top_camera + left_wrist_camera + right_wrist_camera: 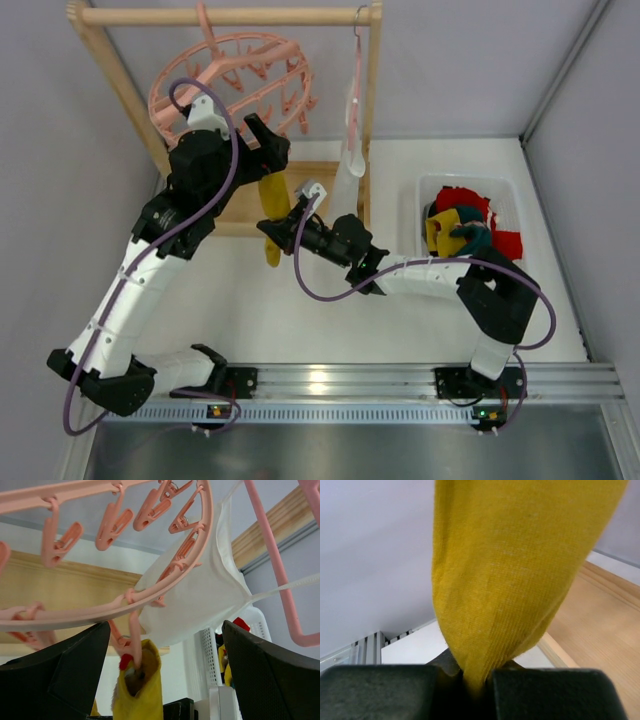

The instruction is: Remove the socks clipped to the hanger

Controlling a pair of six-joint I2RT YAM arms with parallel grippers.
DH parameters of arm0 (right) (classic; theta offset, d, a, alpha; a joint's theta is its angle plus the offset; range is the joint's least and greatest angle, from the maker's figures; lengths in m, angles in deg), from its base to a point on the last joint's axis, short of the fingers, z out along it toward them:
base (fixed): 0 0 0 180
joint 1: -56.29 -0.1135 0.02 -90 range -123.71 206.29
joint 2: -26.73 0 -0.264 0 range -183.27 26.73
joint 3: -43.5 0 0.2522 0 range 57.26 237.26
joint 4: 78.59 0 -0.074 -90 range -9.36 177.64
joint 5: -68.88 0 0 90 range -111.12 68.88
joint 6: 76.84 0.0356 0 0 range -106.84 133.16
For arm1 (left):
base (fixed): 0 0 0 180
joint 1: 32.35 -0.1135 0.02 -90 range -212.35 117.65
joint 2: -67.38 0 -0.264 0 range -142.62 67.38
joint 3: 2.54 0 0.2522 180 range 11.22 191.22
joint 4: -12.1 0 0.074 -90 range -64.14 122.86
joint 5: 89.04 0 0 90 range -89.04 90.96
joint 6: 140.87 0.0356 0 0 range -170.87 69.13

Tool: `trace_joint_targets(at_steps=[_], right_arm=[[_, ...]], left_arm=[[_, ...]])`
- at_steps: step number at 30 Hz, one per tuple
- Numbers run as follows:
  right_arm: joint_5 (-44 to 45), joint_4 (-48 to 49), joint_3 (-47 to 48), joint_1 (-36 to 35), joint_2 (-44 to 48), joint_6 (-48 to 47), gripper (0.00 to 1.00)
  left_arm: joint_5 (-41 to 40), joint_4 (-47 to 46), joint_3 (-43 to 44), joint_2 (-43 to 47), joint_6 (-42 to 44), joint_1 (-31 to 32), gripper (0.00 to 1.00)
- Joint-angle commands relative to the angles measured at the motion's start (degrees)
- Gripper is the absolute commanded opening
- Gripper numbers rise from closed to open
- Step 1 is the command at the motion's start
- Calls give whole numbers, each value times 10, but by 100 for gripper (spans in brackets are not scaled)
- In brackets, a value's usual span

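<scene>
Your right claw is pinched tight on the low end of the knitted mustard sock, its tip sticking out below the grip, while its open cuff hangs from a peg of the round pink plastic hanger. Your left claw stands wide just under that ring, flanking the peg. Red, yellow and teal socks lie bunched in the slotted white basket.

We see the hanger on the rack rail, left of the slim hanger. One sock hangs from a peg beneath it, with the right pincer clamped low on it. Other socks, maybe four, lie in the bin at the right of the worktop.
</scene>
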Motion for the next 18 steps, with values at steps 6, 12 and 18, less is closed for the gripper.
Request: trace_joint_targets(at_steps=[6, 12, 18], right_arm=[[-10, 0, -7, -7, 34, 0, 0], [-8, -15, -3, -6, 41, -8, 0], [-7, -16, -1, -7, 38, -7, 0]], left_arm=[[57, -34, -10, -16, -31, -22, 94], [44, -34, -23, 8, -28, -24, 93], [46, -34, -19, 23, -15, -24, 93]])
